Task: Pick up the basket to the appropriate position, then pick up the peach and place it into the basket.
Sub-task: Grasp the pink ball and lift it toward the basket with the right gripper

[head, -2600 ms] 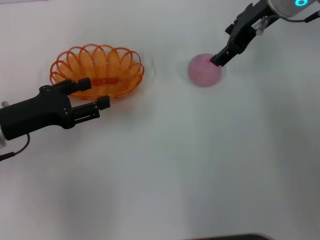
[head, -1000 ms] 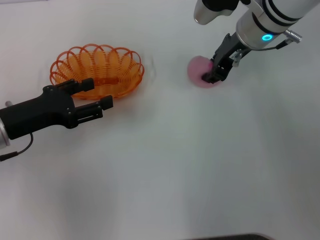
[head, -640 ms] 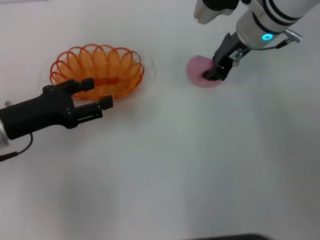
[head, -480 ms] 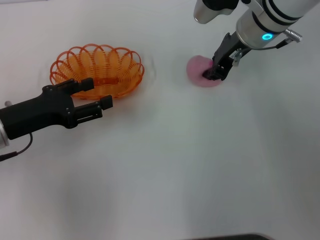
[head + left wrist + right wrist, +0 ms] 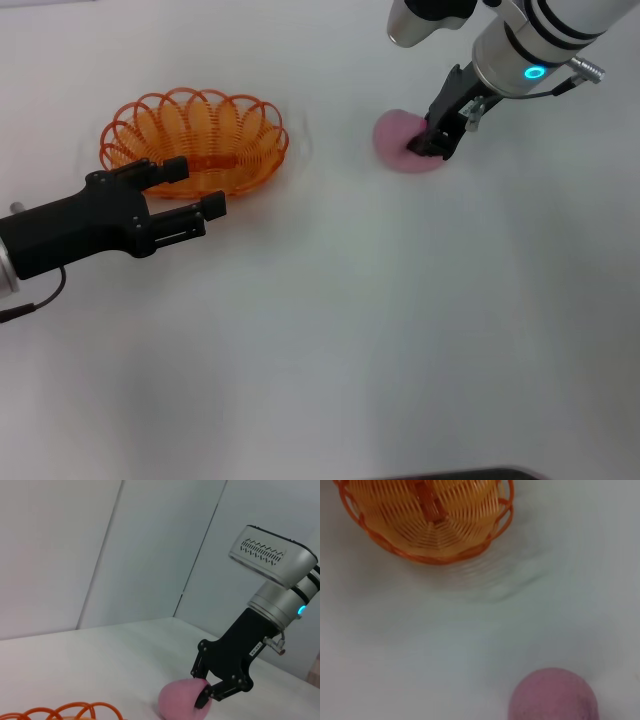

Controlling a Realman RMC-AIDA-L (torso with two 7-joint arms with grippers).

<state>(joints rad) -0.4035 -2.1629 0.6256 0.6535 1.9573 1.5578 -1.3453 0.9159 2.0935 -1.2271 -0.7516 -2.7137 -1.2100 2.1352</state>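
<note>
The orange wire basket (image 5: 262, 150) stands on the white table at the far left; it also shows in the right wrist view (image 5: 487, 542), and its rim shows in the left wrist view (image 5: 75, 710). My left gripper (image 5: 198, 186) is open at the basket's near side, with one finger over the near rim. The pale pink peach (image 5: 393, 140) rests on the table at the far right; it also shows in the left wrist view (image 5: 176, 703) and the right wrist view (image 5: 552, 696). My right gripper (image 5: 423, 148) is down against the peach's right side, as the left wrist view (image 5: 204, 690) shows.
The white table top (image 5: 360, 320) spreads between and in front of the two arms. Pale wall panels (image 5: 150, 550) stand behind the table.
My right arm came down from above onto the peach's right side and its gripper is now closing. The left gripper moved a little right along the basket's near side.
</note>
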